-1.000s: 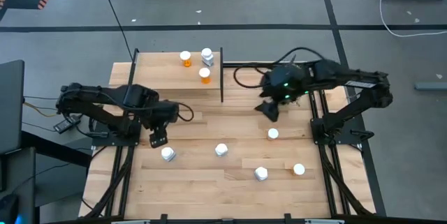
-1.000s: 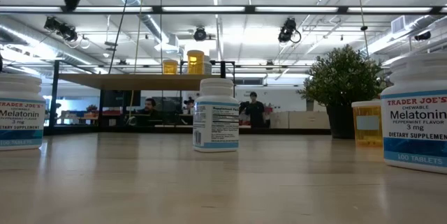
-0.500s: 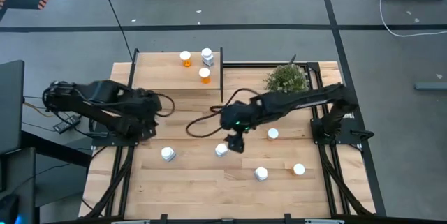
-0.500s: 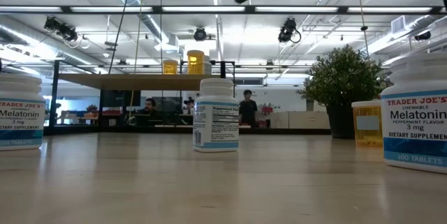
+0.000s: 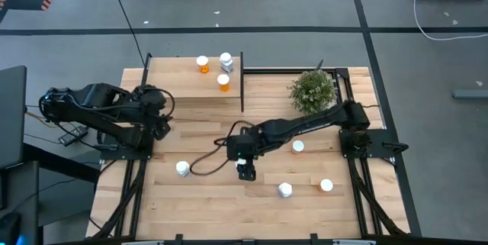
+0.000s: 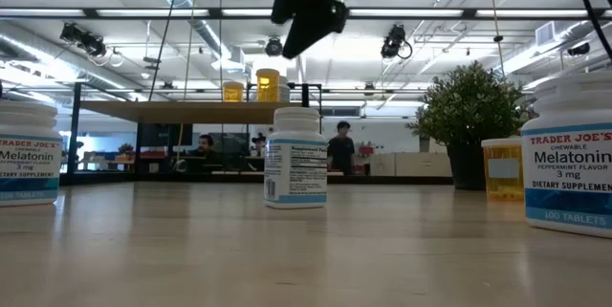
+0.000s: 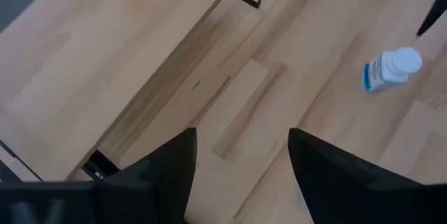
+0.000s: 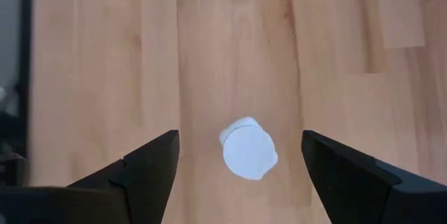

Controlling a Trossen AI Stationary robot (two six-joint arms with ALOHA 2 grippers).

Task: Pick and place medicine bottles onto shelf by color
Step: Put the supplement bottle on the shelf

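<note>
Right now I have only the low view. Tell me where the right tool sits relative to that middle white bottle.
Observer: The right tool hangs directly above the middle bottle, whose cap shows between the open fingers.
Operator: Report the left tool.
Observer: The left tool waits open near the table's left edge, holding nothing.
Operator: Count the shelf.
Observer: The shelf carries three: two orange bottles and one white bottle.
</note>
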